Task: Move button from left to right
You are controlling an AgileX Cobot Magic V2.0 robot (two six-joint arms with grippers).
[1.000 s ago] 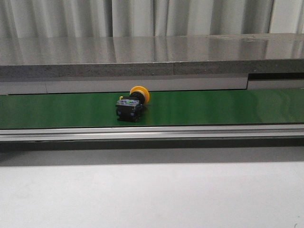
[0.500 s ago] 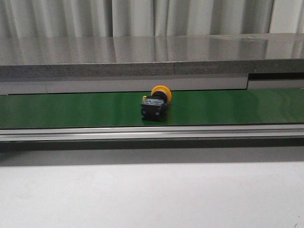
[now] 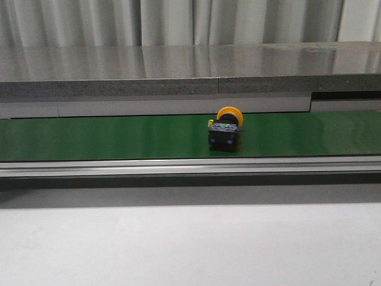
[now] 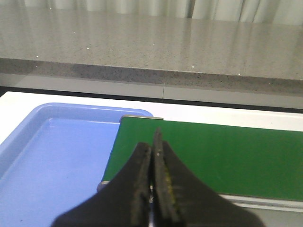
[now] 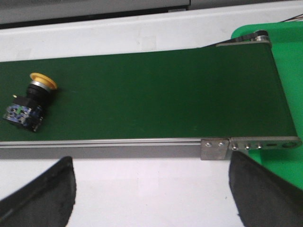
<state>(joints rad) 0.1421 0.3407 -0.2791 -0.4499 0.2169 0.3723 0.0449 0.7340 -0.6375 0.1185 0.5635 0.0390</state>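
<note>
Button [image 3: 225,131] further right, ungripped.

Pale pleated curtains [image 3: 178,22] hang behind a long grey speckled stone counter [image 3: 178,71] (its polished top reflects soft light); a white table surface [image 3: 190,244] fills the foreground.

This looks like a factory-style test cell or automation lab. A long dark-green conveyor belt [image 3: 107,137] runs in a brushed aluminium side rail [image 3: 190,165] set on a plain white tabletop [image 3: 190,244]. A speckled grey stone counter [image 3: 178,71] stands behind, backed by pale pleated curtains [image 3: 178,21]. A shallow light-blue plastic tray [image 4: 52,156] sits at the belt's end.
</note>
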